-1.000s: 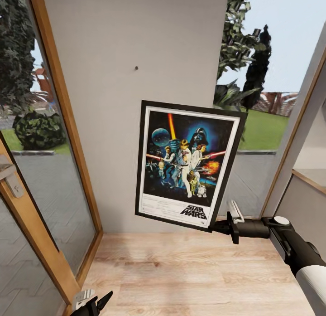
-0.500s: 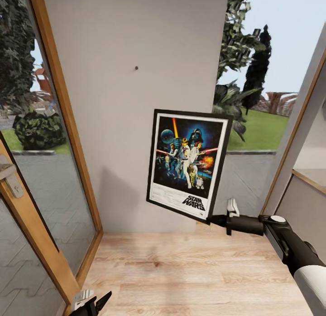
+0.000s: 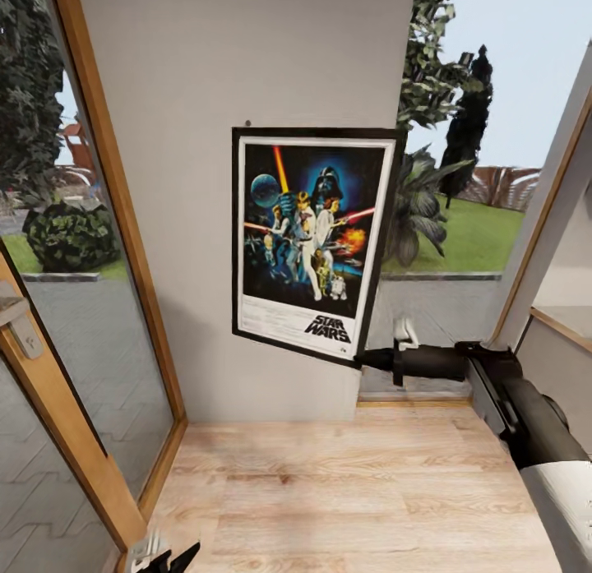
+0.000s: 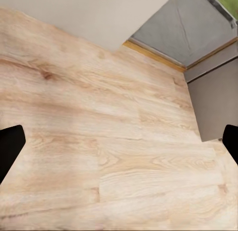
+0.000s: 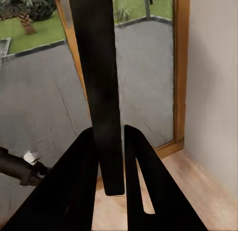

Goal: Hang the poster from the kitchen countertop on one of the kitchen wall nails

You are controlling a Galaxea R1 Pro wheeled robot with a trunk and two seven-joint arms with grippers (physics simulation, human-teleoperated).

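Against the grey wall (image 3: 205, 80), between glass panes, the right claw (image 3: 362, 359) grips the poster (image 3: 308, 236) at its lower corner.

We read only "STAR WARS", printed in the white border low on the poster (image 3: 308, 240) against the wall.

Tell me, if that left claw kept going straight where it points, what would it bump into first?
Most likely the pale wooden plank floor. The left claw is open and aimed down at it, with nothing visible between its fingers and the boards, though how far off the floor lies is unclear.
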